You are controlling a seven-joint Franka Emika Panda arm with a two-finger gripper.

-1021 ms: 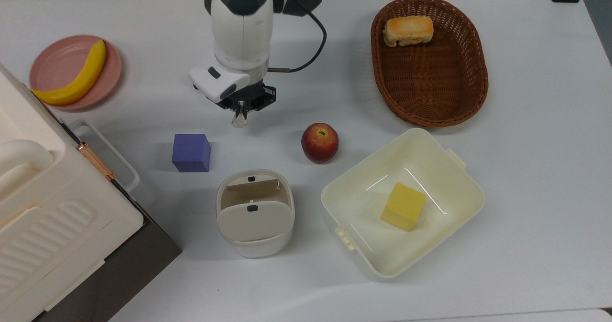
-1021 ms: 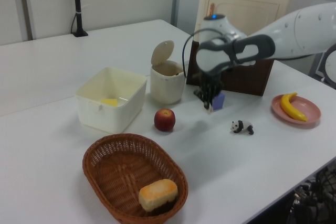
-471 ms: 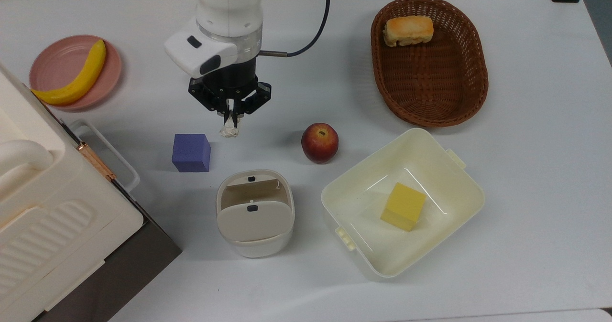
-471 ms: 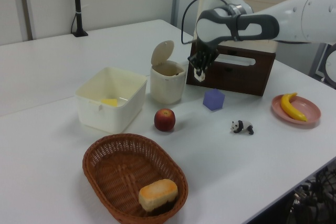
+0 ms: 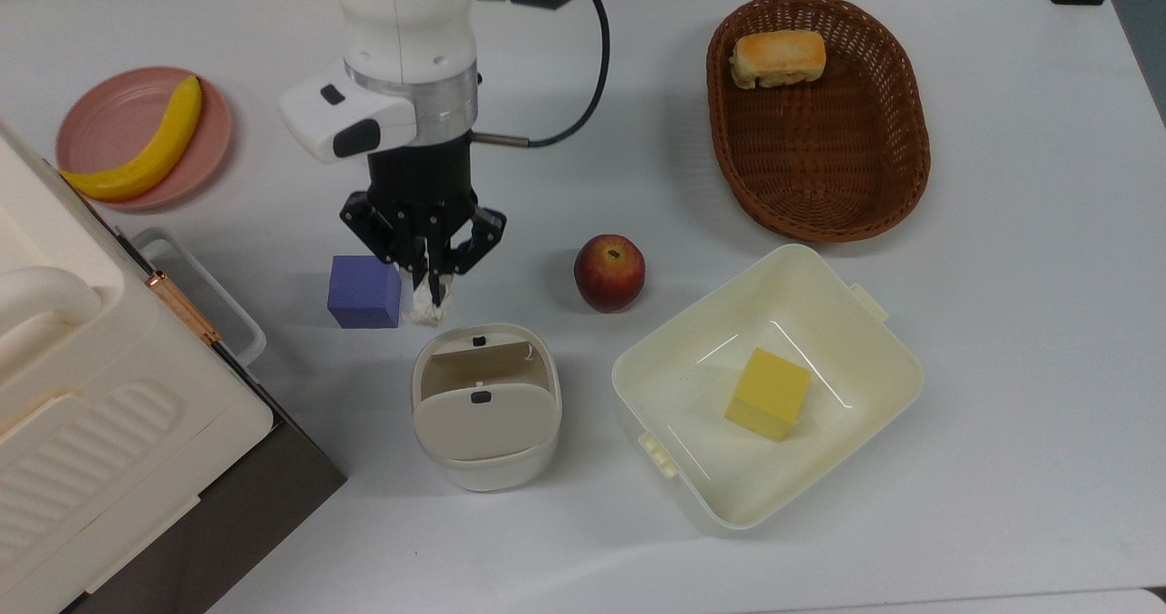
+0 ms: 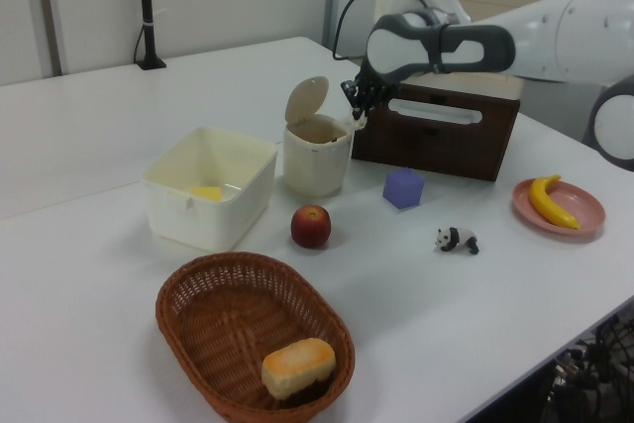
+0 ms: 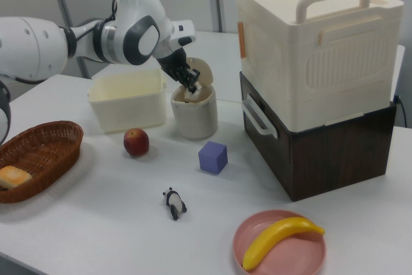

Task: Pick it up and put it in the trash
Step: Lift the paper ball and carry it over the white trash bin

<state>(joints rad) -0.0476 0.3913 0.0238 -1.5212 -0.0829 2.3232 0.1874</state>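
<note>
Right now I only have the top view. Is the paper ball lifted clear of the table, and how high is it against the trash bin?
Observer: Yes. In the left view the paper ball, pinched in the gripper, hangs near the rim height of the trash bin.
Operator: Is the flap in the way?
Observer: The left view shows the flap tilted up, opening uncovered.
Operator: Anything the arm hides?
Observer: A panda figurine on the table, apart from the bin.

You get bright, even overhead light on the white table (image 5: 1002, 322), with soft, faint shadows beside the apple (image 5: 609, 272) and the basket (image 5: 817, 117). The cream tub (image 5: 767, 386) shows mild glare streaks on its floor in the top view. Your left view looks softer and slightly hazy.
</note>
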